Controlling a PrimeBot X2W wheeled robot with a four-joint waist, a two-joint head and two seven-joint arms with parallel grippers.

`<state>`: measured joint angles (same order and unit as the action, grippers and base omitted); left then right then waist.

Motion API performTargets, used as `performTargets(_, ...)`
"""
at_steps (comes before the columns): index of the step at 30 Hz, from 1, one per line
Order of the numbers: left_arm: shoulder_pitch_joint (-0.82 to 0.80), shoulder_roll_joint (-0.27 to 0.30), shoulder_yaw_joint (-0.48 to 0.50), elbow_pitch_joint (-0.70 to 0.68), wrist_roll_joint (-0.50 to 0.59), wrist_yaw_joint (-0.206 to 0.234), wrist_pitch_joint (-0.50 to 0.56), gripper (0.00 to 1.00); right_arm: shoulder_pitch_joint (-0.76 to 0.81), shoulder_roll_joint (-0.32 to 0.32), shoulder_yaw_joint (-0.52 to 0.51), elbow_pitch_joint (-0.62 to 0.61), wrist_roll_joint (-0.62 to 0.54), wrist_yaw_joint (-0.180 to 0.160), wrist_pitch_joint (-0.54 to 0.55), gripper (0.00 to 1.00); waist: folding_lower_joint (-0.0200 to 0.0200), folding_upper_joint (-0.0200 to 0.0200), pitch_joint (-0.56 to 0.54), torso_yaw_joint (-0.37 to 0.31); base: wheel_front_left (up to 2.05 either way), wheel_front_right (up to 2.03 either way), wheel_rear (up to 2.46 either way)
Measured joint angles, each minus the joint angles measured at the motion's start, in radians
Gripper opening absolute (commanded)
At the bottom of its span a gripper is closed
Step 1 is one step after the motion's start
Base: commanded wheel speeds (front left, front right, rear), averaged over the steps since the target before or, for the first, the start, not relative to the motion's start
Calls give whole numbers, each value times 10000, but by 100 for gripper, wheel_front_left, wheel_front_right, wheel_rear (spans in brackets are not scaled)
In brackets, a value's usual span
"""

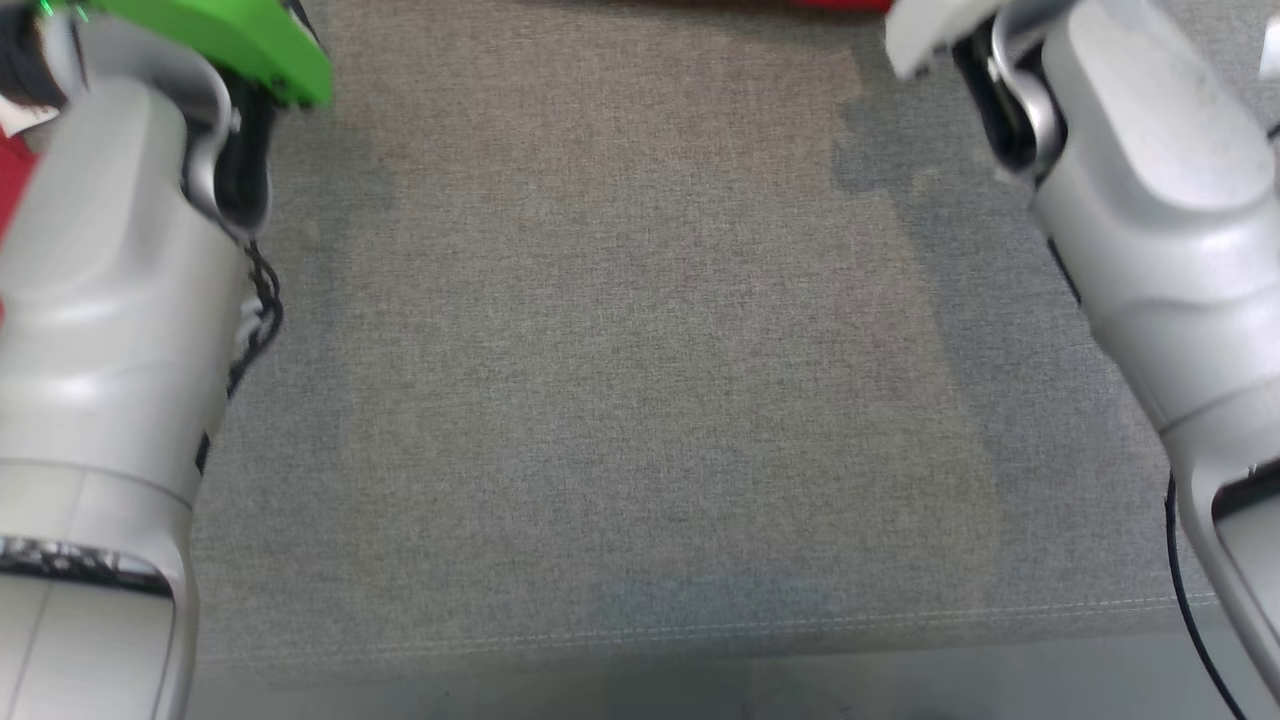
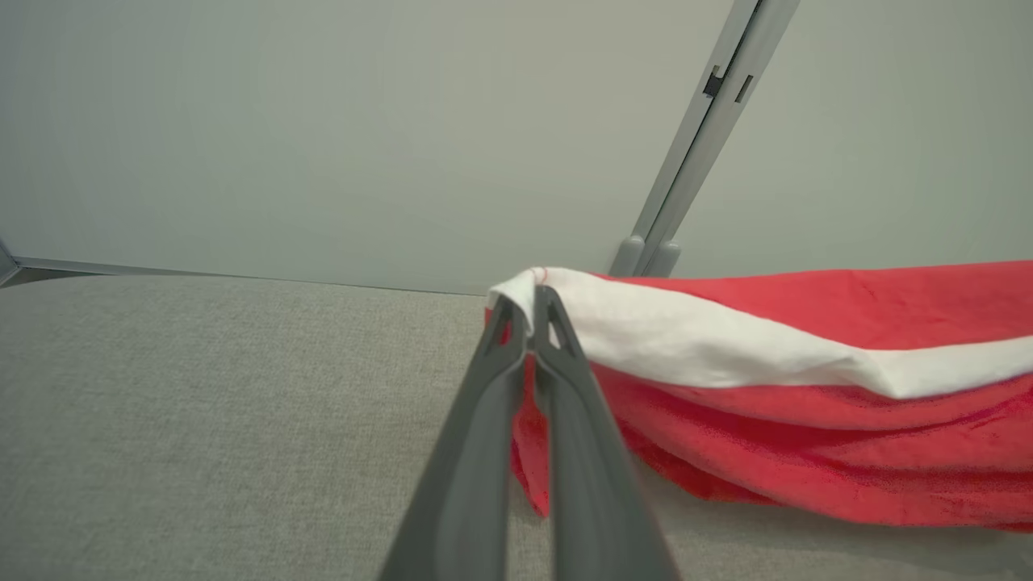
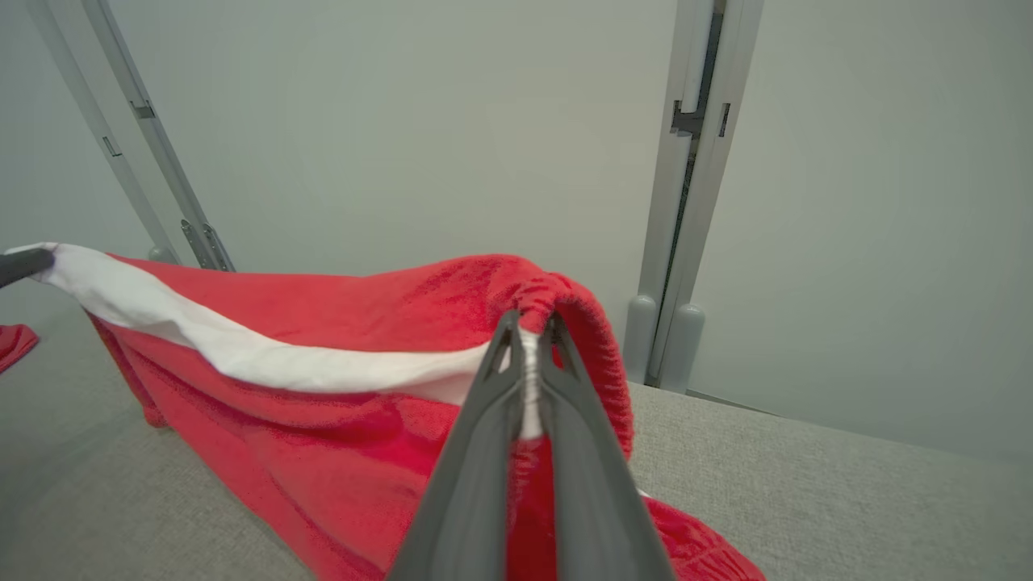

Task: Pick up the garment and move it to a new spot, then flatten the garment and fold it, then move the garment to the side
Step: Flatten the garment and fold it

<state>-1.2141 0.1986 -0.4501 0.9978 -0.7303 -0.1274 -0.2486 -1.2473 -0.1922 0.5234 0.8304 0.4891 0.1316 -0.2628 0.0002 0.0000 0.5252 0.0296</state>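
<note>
So the garment [image 2: 807, 436] was a red fleecy thing with a white band [image 2: 726, 355] running along its top edge. Honestly it looked about as soft and floppy as cloth gets: light, zero stiffness, sagging in a belly between the two grab points, with its lower folds draped onto the grey cushion [image 1: 640, 350]. My guess was it wouldn't slip much, since that fuzzy nap gives the fingers something to bite. It'd probably swing and bunch if moved fast though, and nothing about it seemed fragile. I reckoned the best place to hold it was right along that white band at its two far ends, because that spreads it wide for laying flat. And that's pretty much how it was held. The left claw [image 2: 529, 303] was pinched tight, fingers basically together, on one end of the white band, up just above the cushion. The right claw [image 3: 531, 327] was clamped narrow too, with only the thickness of cloth between its tips, gripping the band right beside a gathered red edge [image 3: 585, 323]. The whole garment hung over the far side of the cushion, close to the wall [image 2: 363, 137] behind it.
</note>
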Motion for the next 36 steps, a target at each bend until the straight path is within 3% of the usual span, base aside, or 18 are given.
performTargets(6,1894,42,564,-1523,198,8,-96,0,2143,-351,17,-1423,1076,-4,-2,0,-1,0,-234,3,0,0,0)
performTargets(14,5544,123,976,-4263,1285,527,-94,0,4925,-775,556,-2734,2523,-2,-4,0,-3,0,-854,-84,0,0,0)
performTargets(19,7092,322,890,-5321,1363,765,-77,0,5925,-1041,792,-2805,2836,-4,-2,0,-3,0,-1292,-159,0,0,0)
performTargets(24,8912,654,905,-6750,1181,1344,470,0,6862,-1126,1035,-2894,3045,-4,136,0,-3,0,-1908,-238,0,0,0)
performTargets(36,12000,1216,380,-9814,918,2443,2255,0,9246,-1195,313,-3129,3156,-4,414,0,-3,0,-3343,-118,0,0,0)
